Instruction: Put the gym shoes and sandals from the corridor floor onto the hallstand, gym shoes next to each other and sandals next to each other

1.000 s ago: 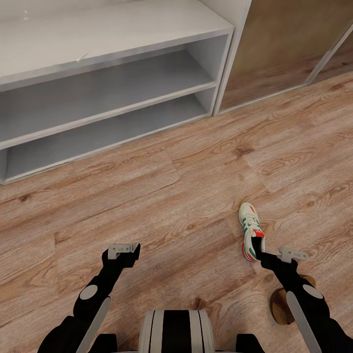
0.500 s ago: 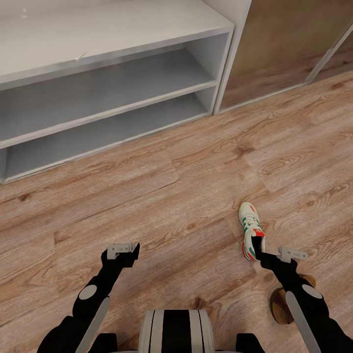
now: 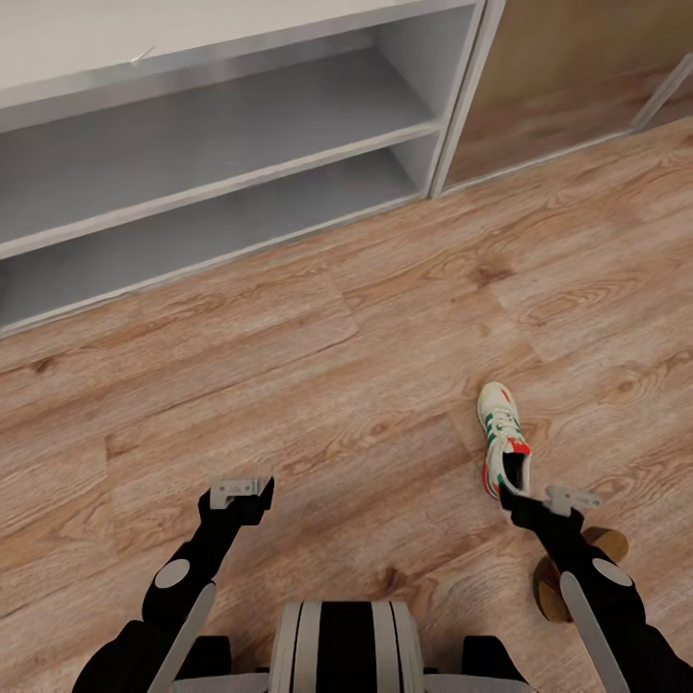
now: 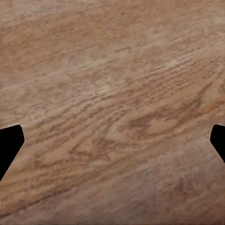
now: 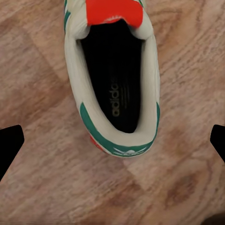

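Note:
One gym shoe [image 3: 504, 438], cream-white with green stripes and a red-orange tongue patch, lies on the corridor floor [image 3: 318, 385], toe toward the hallstand [image 3: 241, 178]. My right gripper [image 3: 535, 500] hangs open just behind its heel; in the right wrist view the shoe's opening [image 5: 115, 79] lies below the open gripper [image 5: 112, 140]. A sandal [image 3: 604, 545] with a tan sole lies beside my right forearm, partly hidden by it. My left gripper [image 3: 241, 491] is open over bare floor [image 4: 112, 103]. The hallstand's two shelf compartments stand empty.
A brown panel with a white frame [image 3: 467, 106] stands right of the hallstand. Wood-grain planks stretch between the hallstand and my arms. My trunk [image 3: 345, 645] sits at the bottom middle.
The whole picture has shifted, so the camera moved: the hallstand now sits higher in view. The shoe lies where it was, and both grippers stay open.

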You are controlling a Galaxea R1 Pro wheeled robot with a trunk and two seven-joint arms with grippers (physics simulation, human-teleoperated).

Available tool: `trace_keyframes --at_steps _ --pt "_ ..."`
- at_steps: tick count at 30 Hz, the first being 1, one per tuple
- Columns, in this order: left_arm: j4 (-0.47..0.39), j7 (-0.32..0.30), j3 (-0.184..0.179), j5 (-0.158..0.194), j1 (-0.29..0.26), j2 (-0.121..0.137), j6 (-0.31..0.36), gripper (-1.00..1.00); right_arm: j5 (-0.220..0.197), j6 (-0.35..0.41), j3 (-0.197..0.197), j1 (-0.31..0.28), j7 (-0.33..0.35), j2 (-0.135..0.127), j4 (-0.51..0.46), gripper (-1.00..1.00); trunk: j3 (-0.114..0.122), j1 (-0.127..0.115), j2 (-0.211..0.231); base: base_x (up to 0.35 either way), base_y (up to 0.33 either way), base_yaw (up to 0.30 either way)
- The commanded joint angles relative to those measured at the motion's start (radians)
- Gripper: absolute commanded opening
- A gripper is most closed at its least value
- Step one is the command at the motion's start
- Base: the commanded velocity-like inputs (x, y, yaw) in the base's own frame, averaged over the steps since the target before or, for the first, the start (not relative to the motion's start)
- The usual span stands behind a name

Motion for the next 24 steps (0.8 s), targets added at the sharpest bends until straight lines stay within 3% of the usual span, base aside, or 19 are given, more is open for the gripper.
trace_keyframes --at_steps 1,10,24 --pt "-0.002 0.009 -0.003 0.011 -0.001 0.001 0.003 1.00 -0.010 0.004 0.001 0.000 -0.007 0.000 -0.002 1.00 -0.006 0.000 -0.001 0.000 0.000 0.090" --pt "-0.002 0.009 -0.003 0.010 -0.001 0.001 0.004 1.00 -0.010 0.004 0.001 0.000 -0.006 0.001 -0.002 1.00 -0.054 0.004 -0.003 0.000 0.000 0.091" --pt "-0.011 0.009 -0.012 0.007 0.007 0.002 0.001 1.00 -0.009 -0.002 -0.003 0.000 -0.008 0.002 -0.003 1.00 -0.064 0.004 -0.003 0.000 0.000 0.046"
